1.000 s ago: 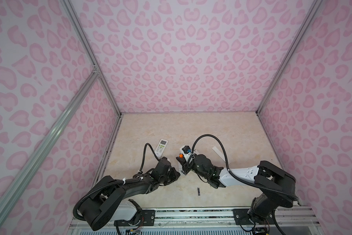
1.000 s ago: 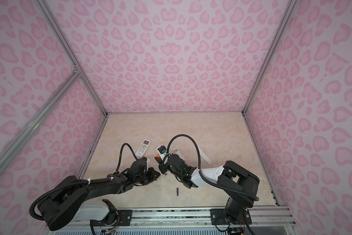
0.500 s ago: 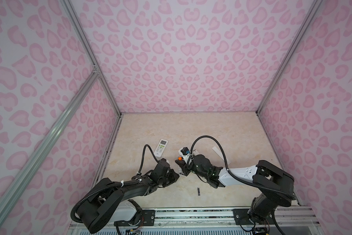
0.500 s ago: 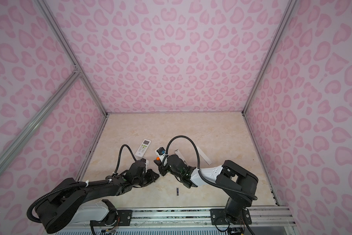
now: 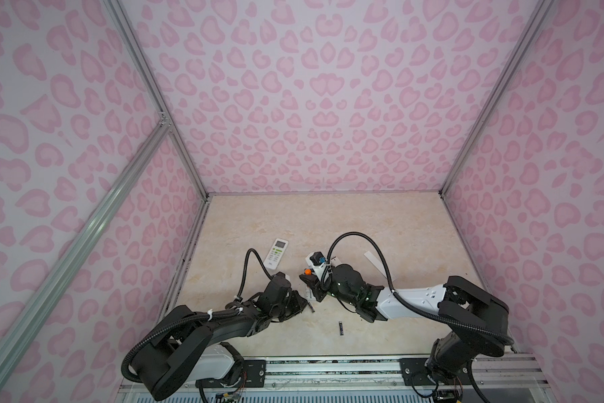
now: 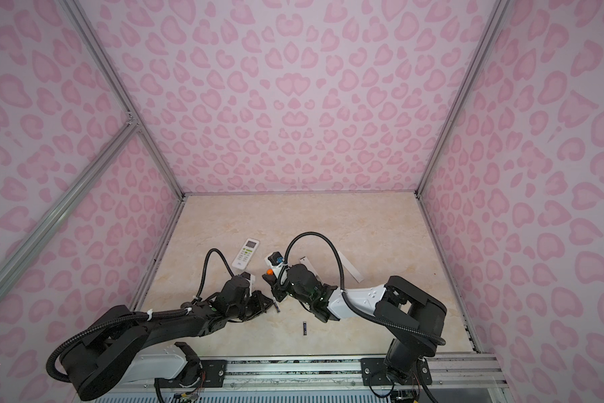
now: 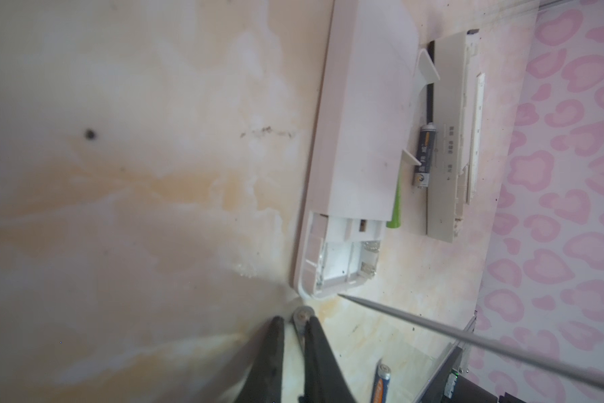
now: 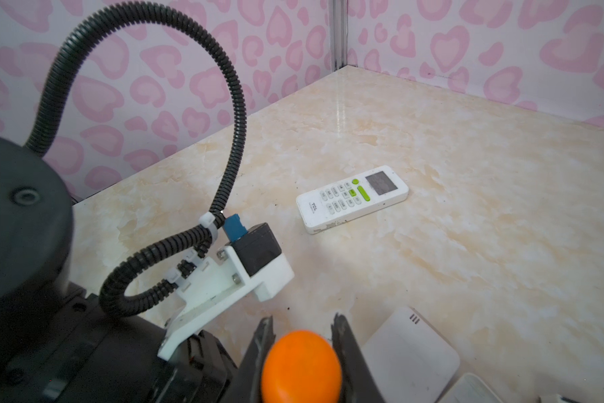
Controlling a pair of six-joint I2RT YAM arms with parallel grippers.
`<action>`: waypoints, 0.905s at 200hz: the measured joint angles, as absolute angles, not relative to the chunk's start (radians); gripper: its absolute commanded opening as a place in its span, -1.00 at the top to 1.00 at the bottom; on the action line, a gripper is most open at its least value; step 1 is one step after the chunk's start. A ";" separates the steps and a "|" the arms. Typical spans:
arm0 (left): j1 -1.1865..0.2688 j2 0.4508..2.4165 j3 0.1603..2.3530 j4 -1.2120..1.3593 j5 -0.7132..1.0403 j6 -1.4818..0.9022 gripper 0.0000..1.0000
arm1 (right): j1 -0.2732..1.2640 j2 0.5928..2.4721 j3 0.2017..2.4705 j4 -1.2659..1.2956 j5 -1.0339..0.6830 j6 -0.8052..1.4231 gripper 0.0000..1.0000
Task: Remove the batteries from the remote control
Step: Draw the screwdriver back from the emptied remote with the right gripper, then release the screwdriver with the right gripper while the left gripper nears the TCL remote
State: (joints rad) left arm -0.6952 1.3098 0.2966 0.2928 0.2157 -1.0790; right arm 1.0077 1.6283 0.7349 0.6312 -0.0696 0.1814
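The remote control (image 7: pixel 360 115) lies face down, and its open battery bay (image 7: pixel 342 258) looks empty. My left gripper (image 7: pixel 294 321) is partly open over a battery (image 7: pixel 302 314) just off the remote's corner; its metal end shows between the fingers. In both top views that gripper (image 5: pixel 302 304) (image 6: pixel 266 304) is low over the table. My right gripper (image 8: pixel 303 326) is shut on the orange-ended screwdriver (image 8: pixel 300 366), whose shaft tip (image 7: pixel 342 296) reaches the remote's corner. Loose batteries lie about: a blue-orange one (image 7: pixel 381 382) (image 5: pixel 341 328) (image 6: pixel 304 328), a black one (image 7: pixel 423 157) and a green one (image 7: pixel 396 209) half under the remote.
A second white remote (image 5: pixel 276 253) (image 6: pixel 246 253) (image 8: pixel 351 199) lies face up behind the left arm. A flat beige panel (image 7: pixel 450 139) lies beside the black battery. A white strip (image 5: pixel 372 260) lies right of the right wrist. Pink patterned walls enclose the table.
A battery has come out of the remote and now lies by the left gripper's tips. The left gripper has shifted very slightly. The right arm keeps its place with the screwdriver.
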 measured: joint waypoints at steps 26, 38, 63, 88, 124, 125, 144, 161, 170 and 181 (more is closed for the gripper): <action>-0.696 1.296 0.297 0.278 0.213 -1.079 0.60 | 1.004 1.571 0.747 0.581 -0.052 0.192 1.00; -0.696 1.283 0.297 0.267 0.209 -1.076 0.56 | 0.994 1.530 0.748 0.542 -0.051 0.205 1.00; -0.694 1.234 0.313 0.221 0.203 -1.067 0.48 | 0.936 1.431 0.748 0.427 -0.039 0.248 1.00; -0.688 1.182 0.364 0.147 0.188 -1.027 0.46 | 0.842 1.308 0.748 0.230 -0.023 0.322 1.00; -0.637 1.144 0.446 0.004 0.157 -0.929 0.44 | 0.660 1.155 0.748 -0.105 -0.019 0.392 1.00; -0.634 1.143 0.449 -0.002 0.157 -0.925 0.44 | 0.651 1.151 0.748 -0.118 -0.019 0.393 1.00; -0.593 1.130 0.492 -0.085 0.146 -0.860 0.38 | 0.566 1.122 0.731 -0.269 -0.039 0.408 1.00; -0.552 1.114 0.533 -0.156 0.125 -0.797 0.29 | 0.520 1.133 0.682 -0.365 -0.083 0.415 1.00; -0.531 1.106 0.556 -0.192 0.114 -0.764 0.25 | 0.504 1.153 0.658 -0.405 -0.104 0.426 1.00; -0.505 1.098 0.584 -0.235 0.097 -0.724 0.17 | 0.495 1.188 0.638 -0.450 -0.135 0.428 0.97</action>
State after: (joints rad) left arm -0.5049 1.0981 0.5838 -0.2348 0.0971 -0.7238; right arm 0.4950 1.1881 0.6384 -0.4496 -0.1349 0.4282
